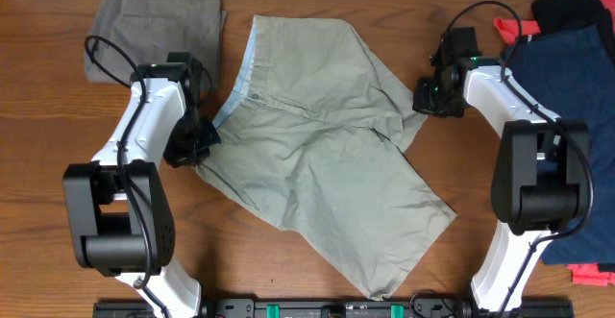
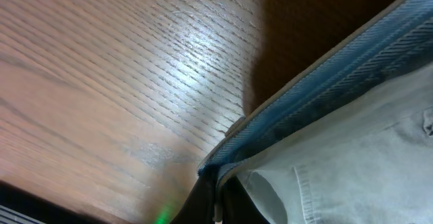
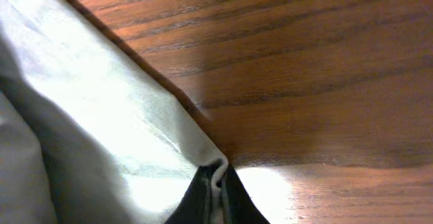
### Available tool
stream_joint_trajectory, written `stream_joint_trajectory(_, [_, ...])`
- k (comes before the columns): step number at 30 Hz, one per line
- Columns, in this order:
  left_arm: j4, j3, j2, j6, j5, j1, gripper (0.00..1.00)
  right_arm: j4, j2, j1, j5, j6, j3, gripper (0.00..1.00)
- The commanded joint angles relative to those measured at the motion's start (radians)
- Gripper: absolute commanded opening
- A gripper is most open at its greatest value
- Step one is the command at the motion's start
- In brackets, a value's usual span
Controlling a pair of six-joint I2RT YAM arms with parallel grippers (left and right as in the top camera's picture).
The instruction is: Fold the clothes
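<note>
The light khaki shorts (image 1: 327, 155) lie spread across the middle of the table, partly folded over themselves, with the pale blue waistband lining (image 1: 242, 73) showing at the upper left. My left gripper (image 1: 199, 147) is shut on the waistband's left end. In the left wrist view its jaws (image 2: 218, 191) pinch the blue-lined edge (image 2: 338, 68). My right gripper (image 1: 424, 98) is shut on the shorts' right edge. In the right wrist view a small fold of pale cloth (image 3: 101, 116) sits between the closed jaws (image 3: 216, 185), low on the wood.
A grey-olive pair (image 1: 159, 15) lies folded at the back left. A dark navy pair (image 1: 577, 107) lies along the right edge under the right arm, with a black garment (image 1: 574, 9) and red cloth (image 1: 509, 27) behind it. Bare wood (image 1: 58, 116) shows at the left.
</note>
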Motion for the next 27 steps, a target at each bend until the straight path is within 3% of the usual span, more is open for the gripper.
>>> stream_joint_trajectory(1, [-0.007, -0.003, -0.011, 0.005, -0.019, 0.005, 0.06, 0.007, 0.017, 0.012, 0.014, 0.021, 0.024, 0.01])
stream_joint_trajectory(7, [-0.007, -0.003, -0.011, 0.005, -0.019, 0.005, 0.06, -0.02, 0.017, -0.025, 0.143, 0.009, 0.113, 0.01])
stream_joint_trajectory(17, [-0.007, -0.003, -0.011, 0.005, -0.019, 0.005, 0.06, -0.162, 0.017, -0.209, 0.205, -0.048, 0.523, 0.01])
stream_joint_trajectory(18, [-0.007, -0.003, -0.011, 0.005, -0.019, 0.005, 0.06, -0.17, 0.017, -0.224, 0.198, -0.049, 0.552, 0.08])
stream_joint_trajectory(23, [-0.006, -0.003, -0.011, 0.005, -0.019, 0.005, 0.06, -0.193, 0.017, -0.248, 0.178, -0.071, 0.599, 0.93])
stream_joint_trajectory(24, [-0.006, -0.003, -0.011, 0.005, -0.019, 0.005, 0.06, -0.2, 0.017, -0.248, 0.178, -0.078, 0.599, 0.99])
stream_joint_trajectory(27, [-0.006, -0.003, -0.011, 0.005, -0.019, 0.005, 0.06, -0.23, 0.017, -0.246, 0.178, -0.086, 0.6, 0.99])
